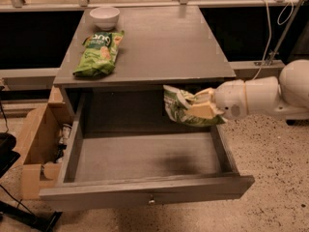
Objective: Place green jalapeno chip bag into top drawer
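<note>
My gripper comes in from the right on a white arm and is shut on the green jalapeno chip bag, a wrinkly dark-green foil bag with pale patches. The bag hangs in the air over the right rear part of the top drawer, below the front edge of the cabinet top. The drawer is pulled wide open; its inside is grey and holds nothing I can see. Its small round knob shows on the front panel.
On the grey cabinet top lie a longer bright-green bag at the left and a white bowl behind it. A cardboard box stands on the floor to the drawer's left. A cable hangs at right.
</note>
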`<state>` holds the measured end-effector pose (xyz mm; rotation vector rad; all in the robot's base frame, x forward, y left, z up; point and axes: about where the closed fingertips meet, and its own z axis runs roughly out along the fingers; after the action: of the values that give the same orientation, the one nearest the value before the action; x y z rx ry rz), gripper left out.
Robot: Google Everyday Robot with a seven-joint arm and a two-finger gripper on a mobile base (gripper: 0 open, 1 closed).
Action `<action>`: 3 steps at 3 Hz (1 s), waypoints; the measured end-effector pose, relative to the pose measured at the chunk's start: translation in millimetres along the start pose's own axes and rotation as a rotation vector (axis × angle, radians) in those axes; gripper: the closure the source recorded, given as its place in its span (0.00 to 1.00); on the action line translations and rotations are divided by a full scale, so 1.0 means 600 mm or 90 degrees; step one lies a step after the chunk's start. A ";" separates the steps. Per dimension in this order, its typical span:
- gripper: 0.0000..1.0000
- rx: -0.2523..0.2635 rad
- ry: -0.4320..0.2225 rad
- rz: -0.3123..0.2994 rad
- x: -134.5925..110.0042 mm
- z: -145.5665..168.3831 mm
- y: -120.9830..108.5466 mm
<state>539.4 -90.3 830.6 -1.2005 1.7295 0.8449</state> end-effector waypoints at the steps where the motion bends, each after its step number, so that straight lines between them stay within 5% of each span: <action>1: 1.00 -0.031 -0.009 0.028 0.063 0.043 0.010; 2: 1.00 -0.030 0.043 0.055 0.117 0.083 0.006; 3: 0.82 -0.004 0.134 0.100 0.167 0.110 -0.013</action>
<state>545.7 -72.8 711.6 -1.2044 2.0133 0.8408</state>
